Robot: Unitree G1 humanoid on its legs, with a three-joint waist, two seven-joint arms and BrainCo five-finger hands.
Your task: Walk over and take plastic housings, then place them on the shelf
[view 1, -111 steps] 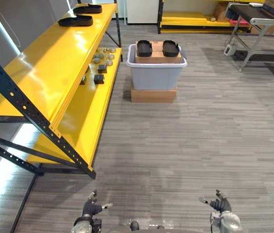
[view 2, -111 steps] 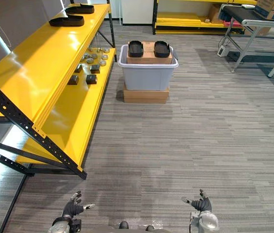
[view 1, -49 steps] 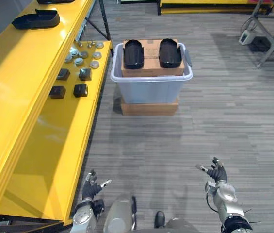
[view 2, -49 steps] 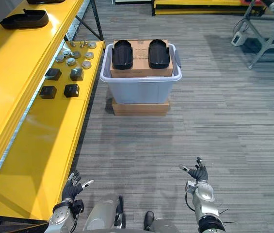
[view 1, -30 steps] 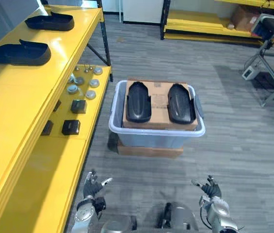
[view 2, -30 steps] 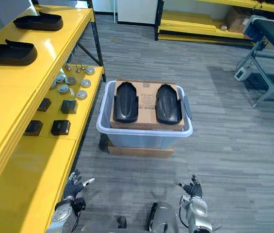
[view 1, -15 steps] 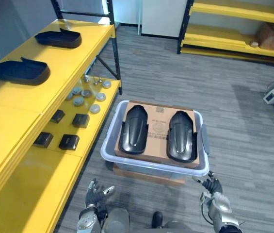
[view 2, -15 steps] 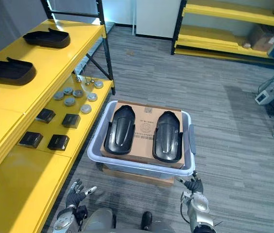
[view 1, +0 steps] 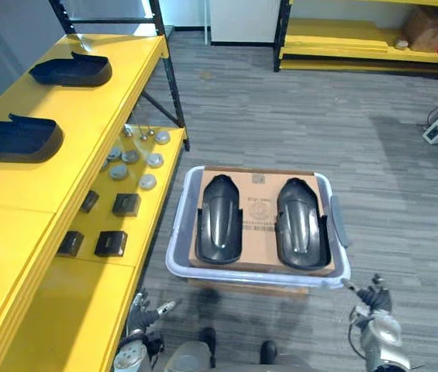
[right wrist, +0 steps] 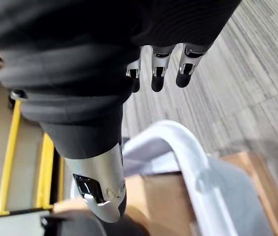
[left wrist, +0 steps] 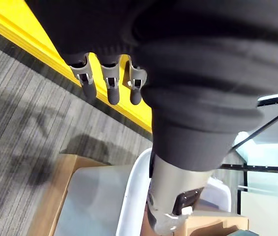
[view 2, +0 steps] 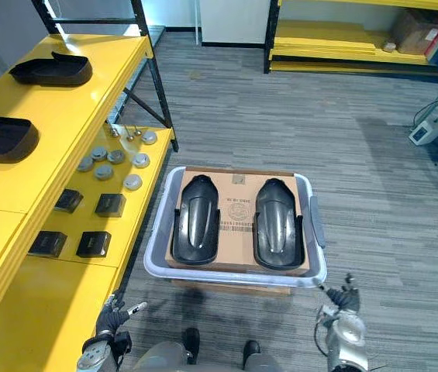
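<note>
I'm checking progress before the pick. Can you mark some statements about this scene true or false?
1. Two plastic housings lie side by side on the cardboard box inside the bin. True.
2. The left hand grips a housing. False: it is open and empty, low beside the shelf.
3. The shelf's top level holds no housings. False: two shelved housings lie there.
4. Small black blocks and round discs sit on the shelf's lower level. True.
5. The right hand is open. True.
</note>
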